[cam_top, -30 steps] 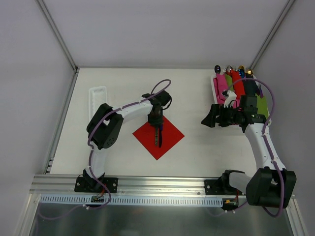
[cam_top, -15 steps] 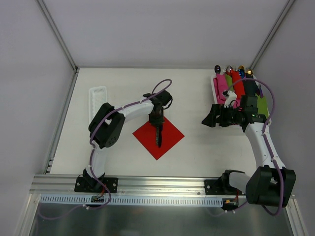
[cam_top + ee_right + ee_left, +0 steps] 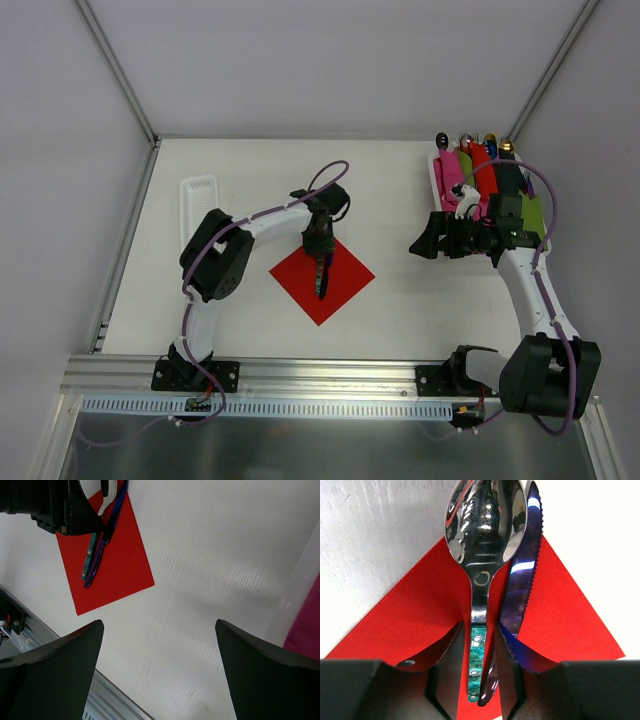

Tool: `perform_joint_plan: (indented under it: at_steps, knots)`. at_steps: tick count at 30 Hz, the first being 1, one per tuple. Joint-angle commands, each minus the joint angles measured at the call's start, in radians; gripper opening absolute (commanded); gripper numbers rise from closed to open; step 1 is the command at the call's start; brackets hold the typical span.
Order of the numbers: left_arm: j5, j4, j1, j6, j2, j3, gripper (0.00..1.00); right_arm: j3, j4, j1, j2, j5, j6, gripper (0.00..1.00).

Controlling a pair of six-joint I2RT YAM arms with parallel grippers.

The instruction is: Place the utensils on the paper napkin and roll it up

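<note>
The red paper napkin [image 3: 345,275] lies flat as a diamond in the middle of the table. A silver spoon [image 3: 485,525] with a teal handle and a serrated knife [image 3: 522,580] lie side by side on the napkin [image 3: 410,615]. My left gripper [image 3: 482,680] straddles their handles, its jaws a little apart, with red paper showing between the left finger and the spoon handle. In the top view the left gripper [image 3: 320,270] sits over the napkin's back corner. My right gripper [image 3: 425,243] is wide open and empty, to the right of the napkin [image 3: 125,575].
A white tray [image 3: 435,180] at the back right holds pink, green, red and dark rolled bundles [image 3: 480,170]. A white ribbed plastic tray [image 3: 197,200] lies at the left. A metal rail [image 3: 330,375] runs along the table's near edge.
Almost nothing has moved. My left gripper stays over the napkin with the utensils, shifted only very slightly. The right arm has not moved.
</note>
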Motion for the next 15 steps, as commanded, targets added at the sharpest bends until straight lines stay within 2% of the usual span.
perform_joint_plan:
  at_steps: [1,7,13,15]
  knots:
    - [-0.010,-0.009,0.001,0.000,-0.016,0.006,0.31,0.035,-0.015,-0.009,0.001,-0.021,-0.017,0.99]
    - [-0.001,-0.009,0.001,-0.010,-0.048,-0.006,0.32,0.032,-0.015,-0.010,-0.001,-0.029,-0.020,0.99]
    - [-0.065,-0.009,0.000,-0.024,-0.223,-0.018,0.31,0.015,0.014,-0.006,0.007,-0.058,0.007,0.99]
    - [-0.081,-0.009,0.003,-0.015,-0.280,-0.017,0.29,0.021,0.026,0.007,0.019,-0.053,0.034,0.92]
